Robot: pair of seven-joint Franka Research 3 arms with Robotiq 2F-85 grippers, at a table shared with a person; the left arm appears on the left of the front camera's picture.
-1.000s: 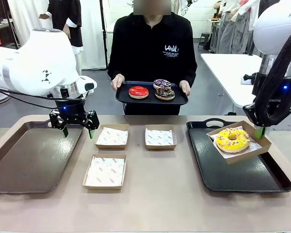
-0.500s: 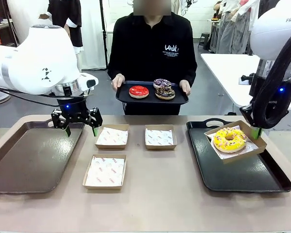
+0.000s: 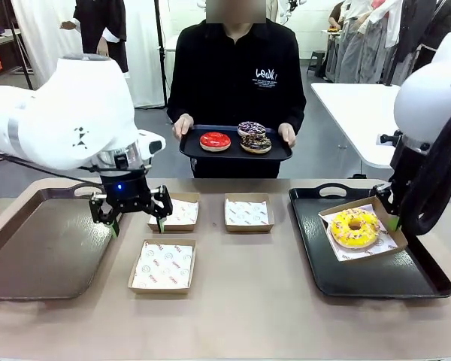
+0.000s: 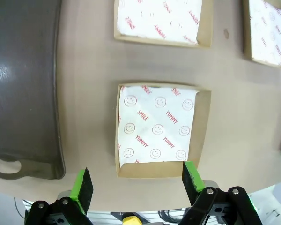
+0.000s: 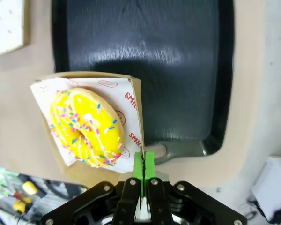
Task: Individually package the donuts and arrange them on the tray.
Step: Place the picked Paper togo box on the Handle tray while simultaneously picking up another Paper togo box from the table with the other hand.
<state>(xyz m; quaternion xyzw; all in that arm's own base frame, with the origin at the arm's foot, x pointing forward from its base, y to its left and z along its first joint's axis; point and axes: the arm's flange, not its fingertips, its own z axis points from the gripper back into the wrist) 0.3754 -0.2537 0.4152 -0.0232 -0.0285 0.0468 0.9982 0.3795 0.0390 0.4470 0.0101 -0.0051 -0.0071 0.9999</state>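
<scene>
Your right pincer (image 5: 144, 165) is shut tight. It pinches the thin side wall of a brown box (image 5: 136, 101). The yellow donut (image 5: 103, 126) with sprinkles sits in that box on white paper. The box is over the black tray (image 3: 376, 274), at the end near you. I cannot tell if it rests on the tray or hangs just above it.

Your left pincer (image 3: 137, 224) is wide open and holds nothing. It hangs above the table, well to the left of the black tray. Under it lies an empty box (image 4: 157, 129) lined with paper. A second empty box (image 3: 174, 212) and a third empty box (image 3: 249, 212) lie left of the black tray too, nearer the person. A big brown tray (image 3: 45, 248) lies farthest left.

Past the black tray, across the table, the person holds a small dark tray (image 3: 203, 154) in both hands. On it lie the red donut (image 3: 215, 141), the purple donut (image 3: 251, 129) and the brown donut (image 3: 255, 144).
</scene>
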